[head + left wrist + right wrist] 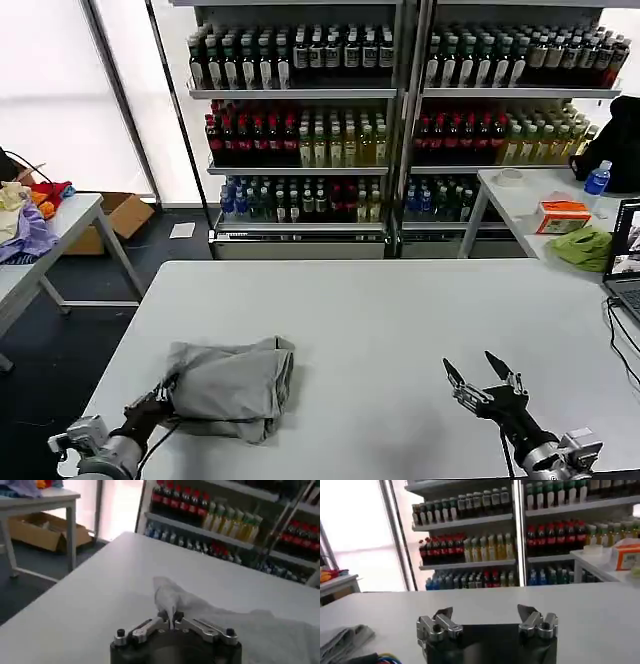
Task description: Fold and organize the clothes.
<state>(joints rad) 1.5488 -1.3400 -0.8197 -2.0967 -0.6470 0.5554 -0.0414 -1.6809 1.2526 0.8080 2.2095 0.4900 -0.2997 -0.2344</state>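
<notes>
Item: grey shirt (232,385), bunched, lay at 7 o'clock on the tabletop (400,320). Left gripper (160,402) fingers pinched its edge (presumably to drag it). Right gripper (482,381), 5 o'clock, fingers spread, idle.

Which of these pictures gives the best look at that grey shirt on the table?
The head view: the whole bundled grey shirt lies on the white table, the left tool at its edge. The left wrist view shows pinched fabric; the right wrist view catches one corner.
</notes>
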